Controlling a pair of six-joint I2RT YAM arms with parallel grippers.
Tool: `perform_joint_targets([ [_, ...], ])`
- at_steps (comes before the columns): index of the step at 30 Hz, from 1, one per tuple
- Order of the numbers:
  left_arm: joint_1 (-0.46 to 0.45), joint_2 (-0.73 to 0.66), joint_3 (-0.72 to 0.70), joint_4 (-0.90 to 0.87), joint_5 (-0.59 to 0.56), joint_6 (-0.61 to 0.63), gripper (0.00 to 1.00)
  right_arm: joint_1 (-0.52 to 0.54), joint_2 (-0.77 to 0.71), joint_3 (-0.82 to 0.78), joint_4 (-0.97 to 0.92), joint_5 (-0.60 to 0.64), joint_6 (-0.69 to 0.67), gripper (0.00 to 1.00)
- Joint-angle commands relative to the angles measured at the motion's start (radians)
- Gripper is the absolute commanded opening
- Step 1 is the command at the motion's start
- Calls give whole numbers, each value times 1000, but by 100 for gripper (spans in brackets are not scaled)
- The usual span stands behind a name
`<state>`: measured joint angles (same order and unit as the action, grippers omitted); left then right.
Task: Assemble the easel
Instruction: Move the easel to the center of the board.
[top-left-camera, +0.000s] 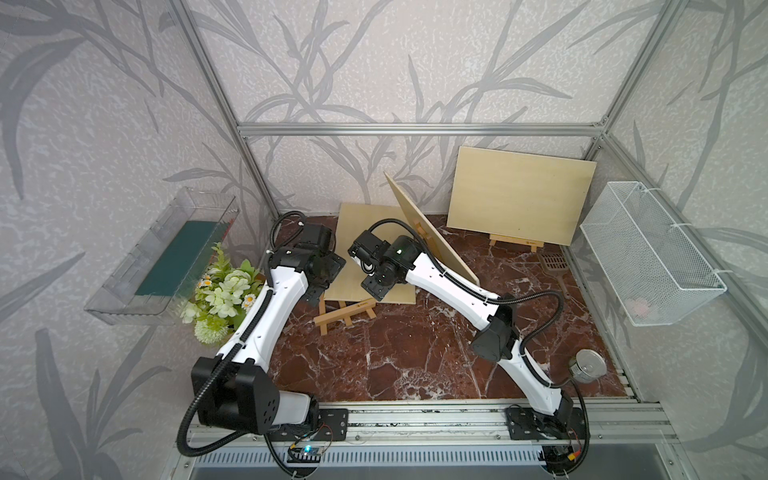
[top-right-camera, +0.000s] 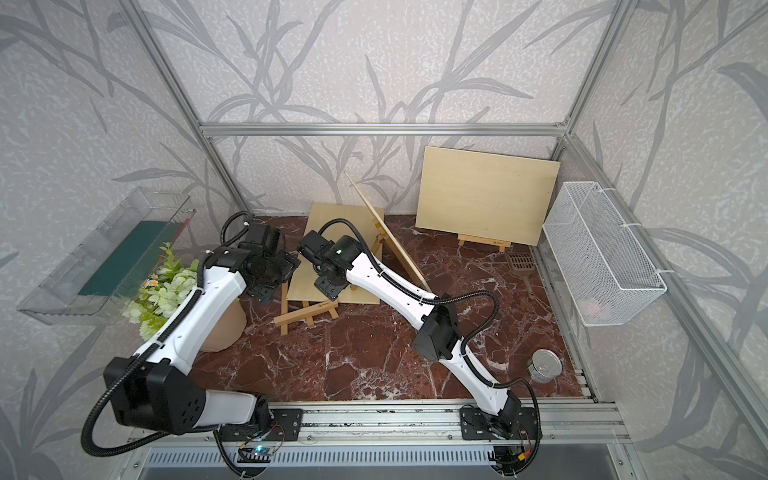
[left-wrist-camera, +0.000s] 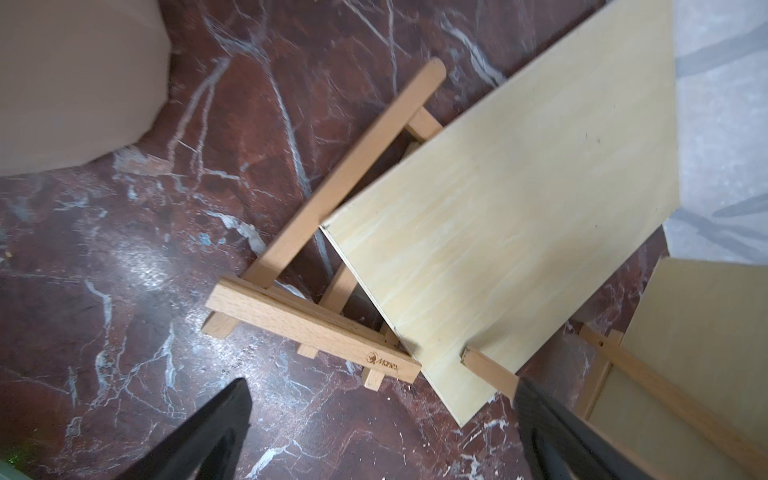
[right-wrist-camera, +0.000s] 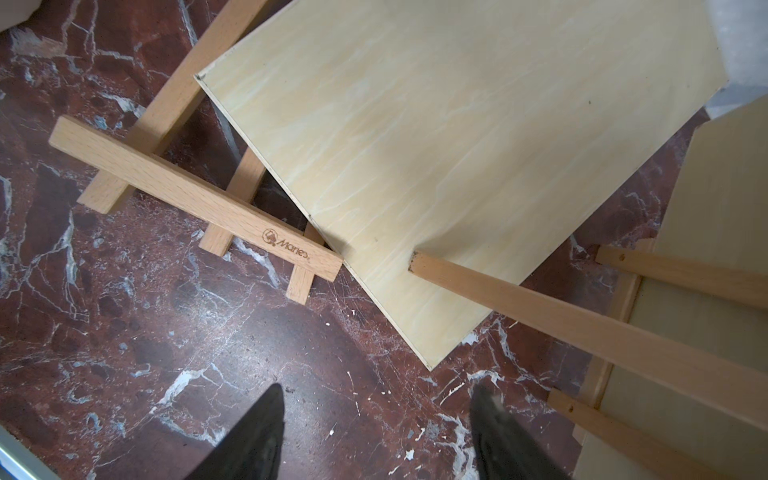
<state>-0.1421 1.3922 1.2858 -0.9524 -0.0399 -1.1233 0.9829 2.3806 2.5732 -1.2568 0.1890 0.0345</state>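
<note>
Now both arms reach in from the near rail, elbows bent and wrists pitched down over the middle of the marble table (top-left-camera: 395, 357), the two black heads nearly facing each other. The left gripper (left-wrist-camera: 382, 390) hangs with its jaws spread wide and nothing between them, just off the logo end of the fallen easel's ledge. The right gripper (right-wrist-camera: 379, 392) hovers over bare marble, jaws parted less widely, also empty, near the low corner of the flat board (right-wrist-camera: 436, 145). The fallen easel (right-wrist-camera: 195, 195) lies on its back on the table between the two wrists, and the flat board sits askew across its legs, off the ledge. A rear leg (right-wrist-camera: 540, 316) of the tilted easel (top-right-camera: 380, 243) rests its tip on that board, right beside the right forearm in both top views. Well behind them, the standing easel (top-left-camera: 515, 243) carries its panel against the back wall.
</note>
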Motion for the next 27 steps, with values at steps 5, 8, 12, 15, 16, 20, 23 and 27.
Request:
perform_joint_targets([
  [5, -29, 116, 10, 85, 189, 424, 100, 8, -387, -242, 208, -42, -94, 70],
  [8, -69, 116, 3, 143, 218, 582, 100, 7, -539, -280, 311, -30, -139, 71],
  [12, -144, 127, 36, 196, 281, 777, 100, -18, -643, -248, 329, 59, -208, 74],
  [15, -208, 159, 87, 218, 356, 909, 99, -113, -659, -190, 278, 105, -172, 74],
  [16, -227, 175, 105, 225, 375, 946, 98, -156, -666, -193, 269, 111, -150, 74],
  [20, -258, 228, 168, 321, 412, 1008, 94, -322, -719, -270, 258, 99, -63, 73],
  [23, -261, 274, 200, 450, 458, 1017, 89, -454, -727, -299, 207, 55, 28, 72],
  [27, -263, 390, 310, 475, 509, 1038, 81, -548, -769, -397, 215, 2, 92, 70],
])
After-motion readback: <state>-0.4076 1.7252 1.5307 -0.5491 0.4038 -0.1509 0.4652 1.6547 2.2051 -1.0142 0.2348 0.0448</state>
